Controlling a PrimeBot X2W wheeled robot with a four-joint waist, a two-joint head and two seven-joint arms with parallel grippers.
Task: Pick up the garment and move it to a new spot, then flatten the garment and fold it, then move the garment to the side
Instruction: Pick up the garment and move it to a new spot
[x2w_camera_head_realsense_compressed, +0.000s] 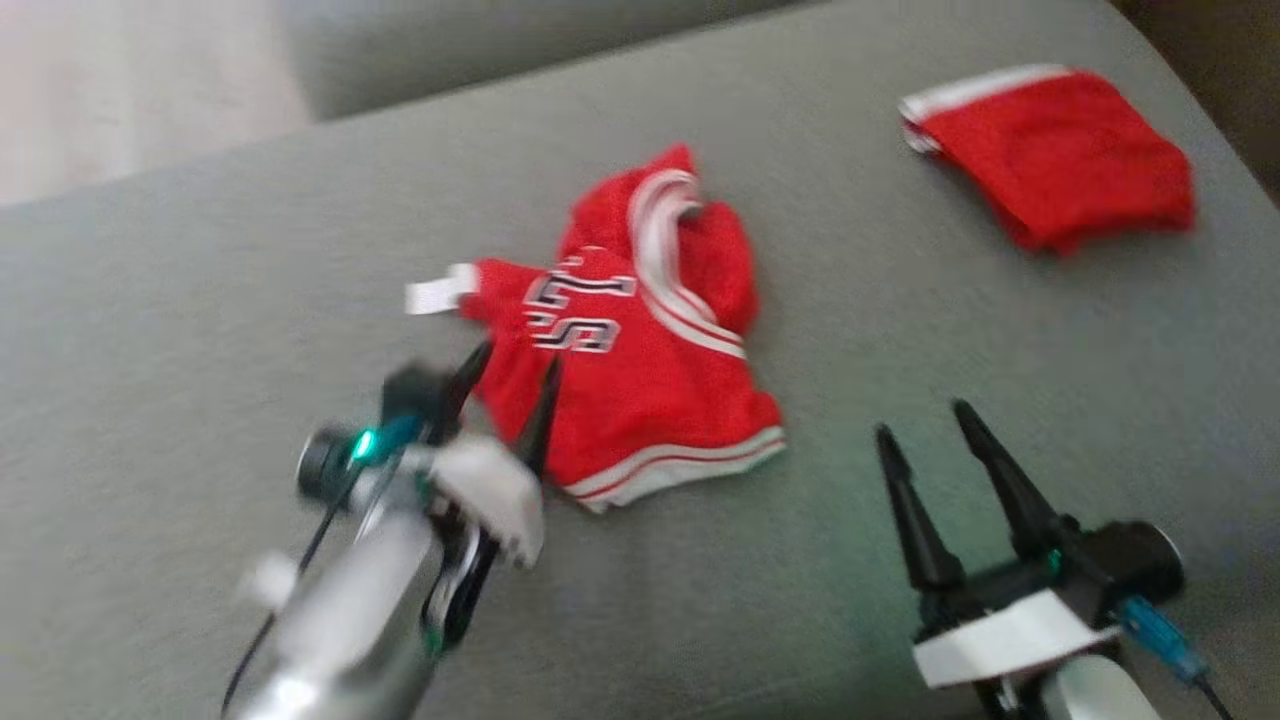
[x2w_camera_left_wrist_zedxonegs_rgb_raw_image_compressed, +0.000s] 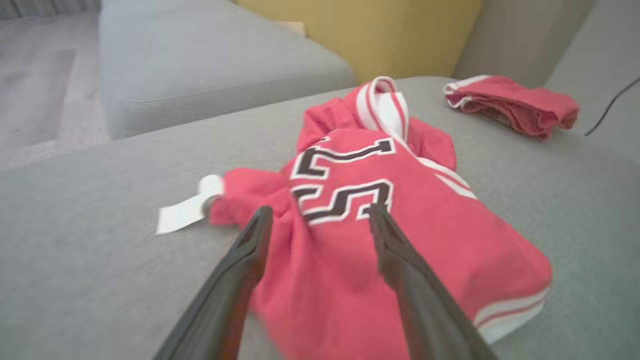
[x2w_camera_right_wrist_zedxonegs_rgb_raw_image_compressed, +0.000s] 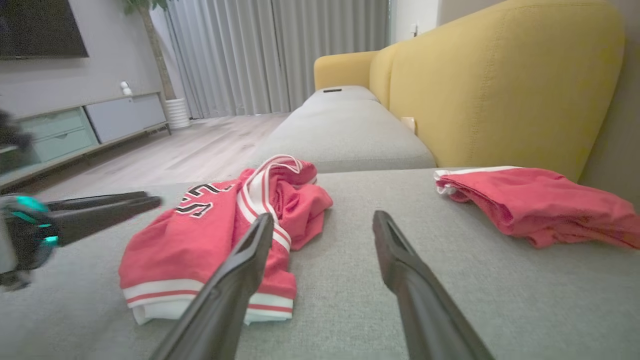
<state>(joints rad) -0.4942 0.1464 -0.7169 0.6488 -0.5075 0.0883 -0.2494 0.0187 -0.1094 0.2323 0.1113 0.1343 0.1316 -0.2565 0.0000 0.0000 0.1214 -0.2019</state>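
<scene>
The garment (x2w_camera_head_realsense_compressed: 650, 380) is a red jersey with white stripes and black-and-white lettering, lying crumpled in the middle of the grey sofa cushion (x2w_camera_head_realsense_compressed: 200, 330). A white tag (x2w_camera_head_realsense_compressed: 432, 293) sticks out at its left. My left gripper (x2w_camera_head_realsense_compressed: 519, 358) is open, its two dark fingers spread over the jersey's left edge; in the left wrist view the gripper (x2w_camera_left_wrist_zedxonegs_rgb_raw_image_compressed: 320, 210) straddles the red cloth (x2w_camera_left_wrist_zedxonegs_rgb_raw_image_compressed: 450, 240) just below the lettering. My right gripper (x2w_camera_head_realsense_compressed: 922, 420) is open above bare cushion, to the right of the jersey (x2w_camera_right_wrist_zedxonegs_rgb_raw_image_compressed: 200, 235); the right wrist view also shows that gripper (x2w_camera_right_wrist_zedxonegs_rgb_raw_image_compressed: 322, 216).
A second red garment (x2w_camera_head_realsense_compressed: 1060, 160) with a white band lies folded at the cushion's far right. A yellow backrest (x2w_camera_right_wrist_zedxonegs_rgb_raw_image_compressed: 500, 85) rises behind it. Another grey cushion (x2w_camera_left_wrist_zedxonegs_rgb_raw_image_compressed: 210, 65) adjoins at the back, with wooden floor (x2w_camera_right_wrist_zedxonegs_rgb_raw_image_compressed: 190, 145) beyond.
</scene>
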